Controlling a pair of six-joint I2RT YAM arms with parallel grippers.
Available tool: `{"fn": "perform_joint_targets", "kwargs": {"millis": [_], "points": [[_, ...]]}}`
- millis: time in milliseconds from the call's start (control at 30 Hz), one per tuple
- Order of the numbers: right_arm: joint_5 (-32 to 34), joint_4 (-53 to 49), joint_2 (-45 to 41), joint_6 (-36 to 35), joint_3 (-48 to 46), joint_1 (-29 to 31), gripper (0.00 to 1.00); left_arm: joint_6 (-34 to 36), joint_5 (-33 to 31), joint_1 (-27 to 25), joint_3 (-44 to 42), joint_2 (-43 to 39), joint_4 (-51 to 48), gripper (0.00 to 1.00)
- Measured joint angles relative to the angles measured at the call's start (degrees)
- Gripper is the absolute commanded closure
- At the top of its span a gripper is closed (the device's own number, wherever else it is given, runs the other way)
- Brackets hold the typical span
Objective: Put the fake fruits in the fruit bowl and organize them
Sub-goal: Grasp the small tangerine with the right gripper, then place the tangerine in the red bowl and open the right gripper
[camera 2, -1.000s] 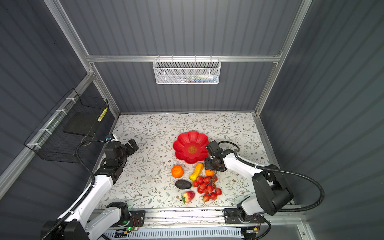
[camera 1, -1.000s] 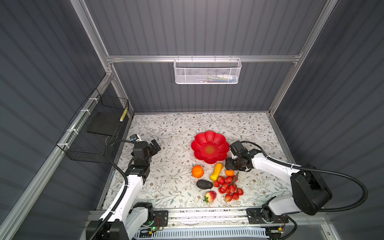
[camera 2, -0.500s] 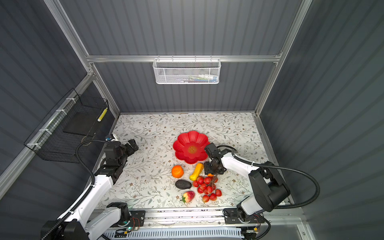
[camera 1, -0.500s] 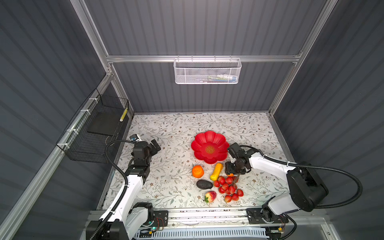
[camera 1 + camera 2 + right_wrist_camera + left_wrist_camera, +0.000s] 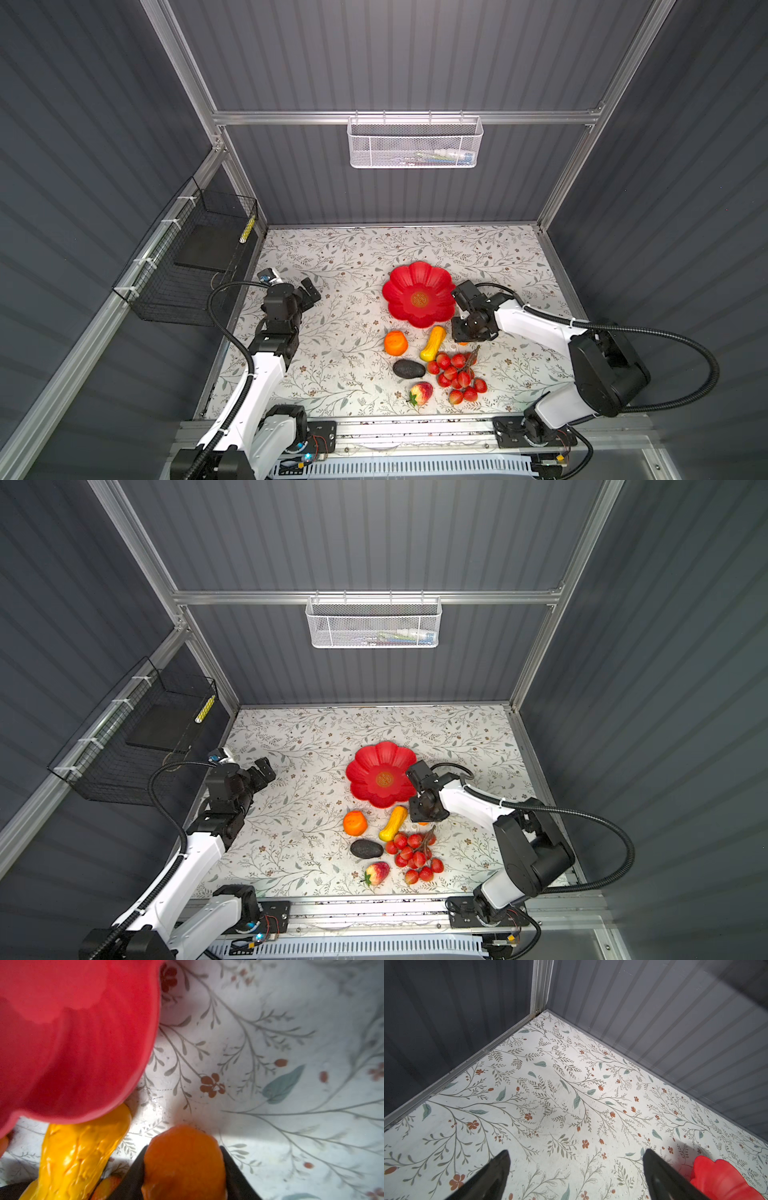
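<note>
Fake fruits [image 5: 432, 345]: six, outside bowl [image 5: 399, 286] | right tool [image 5: 183, 1148] grips one orange [image 5: 184, 1172] | left tool [image 5: 576, 1150] gaping

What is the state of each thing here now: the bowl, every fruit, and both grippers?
fruit bowl: upright, empty.
left gripper: open, empty.
right gripper: shut on right orange.
right orange: gripped beside the bowl.
left orange: loose on table.
yellow fruit: lying on table.
avocado: lying on table.
strawberry: lying on table.
berry bunch: lying on table.
</note>
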Motion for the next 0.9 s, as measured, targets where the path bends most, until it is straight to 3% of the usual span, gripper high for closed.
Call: {"fn": "perform_joint_targets", "kwargs": {"millis": [167,300,700,900], "points": [[5.77,-4.17,-3.93,-3.43,7.76,-0.48,0.64,-0.02,0.13,0.00,0.00,-0.02,-1.07,0.00],[7.23,-4.94,-2.23,-5.77,15.96,0.63,0.65,0.00,2.05,0.00,0.00,-0.28,-2.80,0.00],[6.38,-5.25,23.23,-12.35,36.06,3.28,0.63,0.00,10.05,0.00,0.68,-5.18,-12.00,0.00],[6.43,-6.36,31.10,-14.60,40.83,3.30,0.59,-0.31,12.72,0.00,0.76,-6.62,-15.39,0.00]]}}
